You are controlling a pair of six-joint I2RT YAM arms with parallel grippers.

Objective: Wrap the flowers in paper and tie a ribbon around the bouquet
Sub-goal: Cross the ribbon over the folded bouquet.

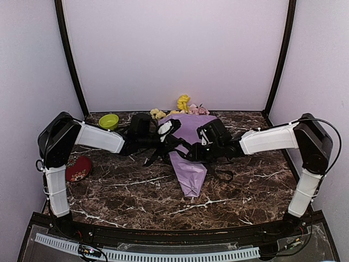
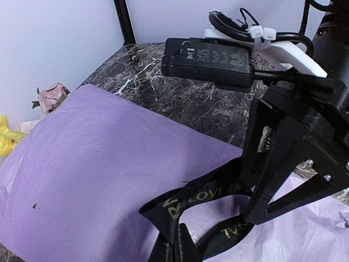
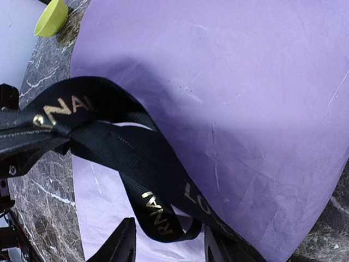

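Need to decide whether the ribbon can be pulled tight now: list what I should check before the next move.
1. Left gripper clamped on the ribbon: ok, shut on it.
2. Right gripper holding the ribbon: not ok, jaws apart, the ribbon lies loose between them.
3. Ribbon knotted around the bouquet: cannot tell, loops show but no clear knot.
4. Paper rolled into a cone: ok in the top view.
5. Flowers poking out of the wide end: ok.
6. Green bowl out of the arms' way: ok, apart at the back left.

The ribbon (image 2: pixel 192 203) bears gold letters, apparently "LOVE IS"; the right wrist view shows "NAL".
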